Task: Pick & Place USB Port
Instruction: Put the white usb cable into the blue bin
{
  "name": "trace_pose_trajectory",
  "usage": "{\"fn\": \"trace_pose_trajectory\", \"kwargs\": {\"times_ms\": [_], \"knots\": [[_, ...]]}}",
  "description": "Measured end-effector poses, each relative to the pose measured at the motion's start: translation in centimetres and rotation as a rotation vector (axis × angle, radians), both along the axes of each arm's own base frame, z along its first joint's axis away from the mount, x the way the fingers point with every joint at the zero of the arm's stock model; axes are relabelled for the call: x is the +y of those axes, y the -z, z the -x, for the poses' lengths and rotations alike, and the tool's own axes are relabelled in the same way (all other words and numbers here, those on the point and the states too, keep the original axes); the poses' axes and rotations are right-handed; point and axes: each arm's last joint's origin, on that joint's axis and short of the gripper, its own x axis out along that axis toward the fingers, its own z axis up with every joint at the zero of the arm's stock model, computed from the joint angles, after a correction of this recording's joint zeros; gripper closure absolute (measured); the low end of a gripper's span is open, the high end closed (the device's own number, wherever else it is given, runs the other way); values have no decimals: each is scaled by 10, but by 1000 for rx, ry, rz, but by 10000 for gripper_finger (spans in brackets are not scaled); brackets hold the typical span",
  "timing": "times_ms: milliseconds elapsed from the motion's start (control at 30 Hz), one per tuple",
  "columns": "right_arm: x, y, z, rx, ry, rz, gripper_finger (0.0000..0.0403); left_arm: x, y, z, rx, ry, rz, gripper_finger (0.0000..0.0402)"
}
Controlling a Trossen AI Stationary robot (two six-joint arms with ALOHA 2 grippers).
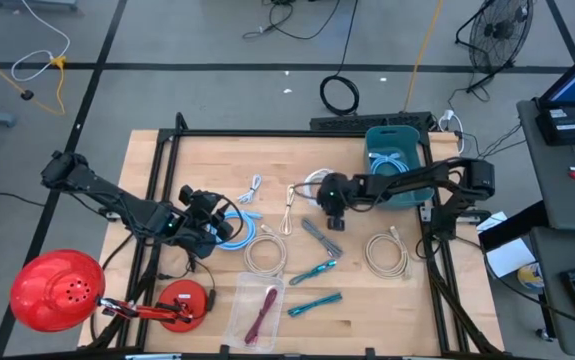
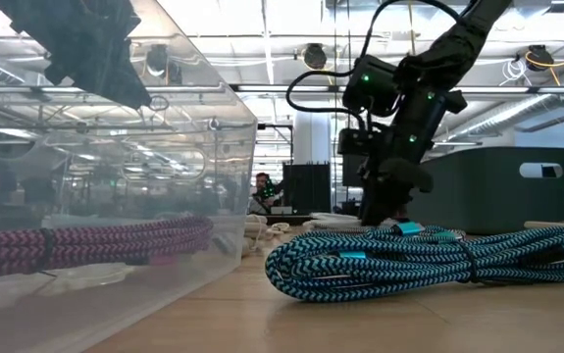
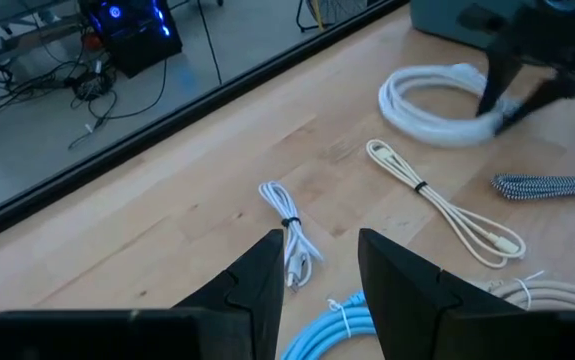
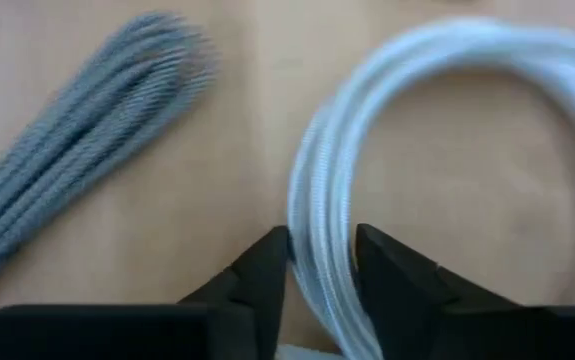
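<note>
A: Near the centre of the high view, what is the right gripper (image 1: pixel 333 210) doing?

B: It is down on the white coiled cable (image 1: pixel 316 183), just left of the dark bin (image 1: pixel 397 166). Its wrist view shows the jaws narrow around a strand of the coil (image 4: pixel 322 215), with a grey braided cable (image 4: pixel 67 200) beside it.

A: Which way does the cable run?

B: It is a round loop lying flat on the surface (image 1: pixel 367 310); no long axis can be told.

A: And the left gripper (image 1: pixel 210 222)?

B: At centre left, jaws partly apart, holding nothing, over a blue cable (image 1: pixel 239 236).

A: Any writing?

B: None is readable.
</note>
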Motion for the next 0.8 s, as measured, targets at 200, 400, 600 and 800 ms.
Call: {"fn": "trace_pose_trajectory", "kwargs": {"times_ms": [200, 400, 600, 800], "knots": [[-2, -8, -2, -111, 387, -54, 370, 0, 0, 0, -1, 0, 1, 270], [-4, -12, -8, -214, 496, -106, 363, 0, 0, 0, 0, 1, 5, 270], [-5, -17, -12, -270, 462, -97, 294, 0, 0, 0, 2, 6, 13, 270], [-5, -17, -12, -268, 428, -71, 248, -1, 0, 0, 5, 10, 16, 270]]}}
